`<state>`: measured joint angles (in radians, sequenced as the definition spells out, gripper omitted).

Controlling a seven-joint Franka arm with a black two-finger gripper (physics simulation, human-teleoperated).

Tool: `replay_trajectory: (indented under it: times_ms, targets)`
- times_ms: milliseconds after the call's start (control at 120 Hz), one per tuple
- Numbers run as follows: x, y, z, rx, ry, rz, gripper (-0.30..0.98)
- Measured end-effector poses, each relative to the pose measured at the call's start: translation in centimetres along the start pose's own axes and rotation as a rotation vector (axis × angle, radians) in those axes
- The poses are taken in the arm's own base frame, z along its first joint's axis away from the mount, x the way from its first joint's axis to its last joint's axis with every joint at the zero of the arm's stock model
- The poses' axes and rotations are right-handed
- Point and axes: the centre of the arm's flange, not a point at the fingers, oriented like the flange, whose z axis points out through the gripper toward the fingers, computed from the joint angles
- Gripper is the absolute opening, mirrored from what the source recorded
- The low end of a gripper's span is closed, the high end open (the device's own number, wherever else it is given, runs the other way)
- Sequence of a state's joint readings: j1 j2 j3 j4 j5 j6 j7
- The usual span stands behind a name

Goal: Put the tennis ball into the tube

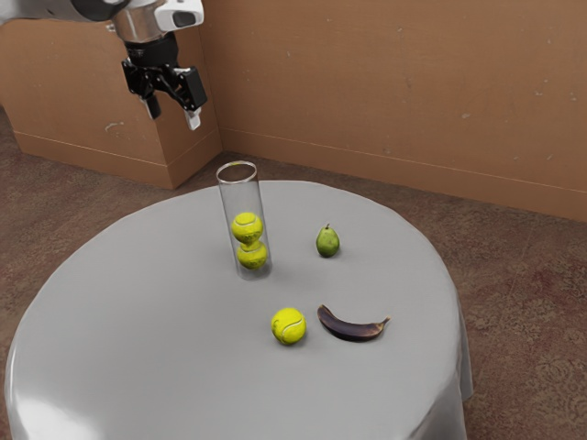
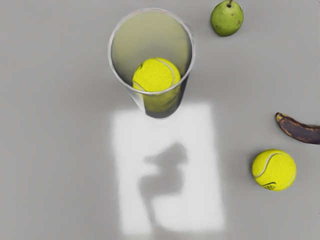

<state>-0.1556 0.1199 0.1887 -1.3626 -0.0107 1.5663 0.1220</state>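
High above the table's far side, my gripper (image 1: 172, 117) hangs open in the exterior view, its two fingertips apart with nothing between them. A clear tube (image 1: 230, 198) stands upright on the table with two tennis balls stacked inside; the wrist view looks down into the tube (image 2: 125, 47) at the upper ball (image 2: 156, 75). One loose tennis ball (image 1: 289, 326) lies on the table outside the tube, beside the banana. That loose ball (image 2: 274, 170) shows whole in the wrist view. The gripper is higher than the tube's rim and touches neither the tube nor the loose ball.
A dark banana (image 1: 353, 326) lies just to the exterior view's right of the loose ball. A green pear (image 1: 327, 241) rests between the tube and the exterior view's right table edge. The round table (image 1: 138, 312) has a grey cloth; brown walls stand behind it.
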Motion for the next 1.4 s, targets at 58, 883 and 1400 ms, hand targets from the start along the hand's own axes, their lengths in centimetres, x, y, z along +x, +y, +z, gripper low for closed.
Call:
replay_trajectory:
  times_ms: [58, 883, 1400]
  targets:
    - [0.0, 0.0, 0.0, -0.001, 0.0, 0.002, 0.69]
    - [-6.2, 15.1, 13.9, -0.069, -0.177, 0.27, 0.69]
    - [-4.2, 13.8, 27.4, -0.042, -0.091, 0.249, 0.69]
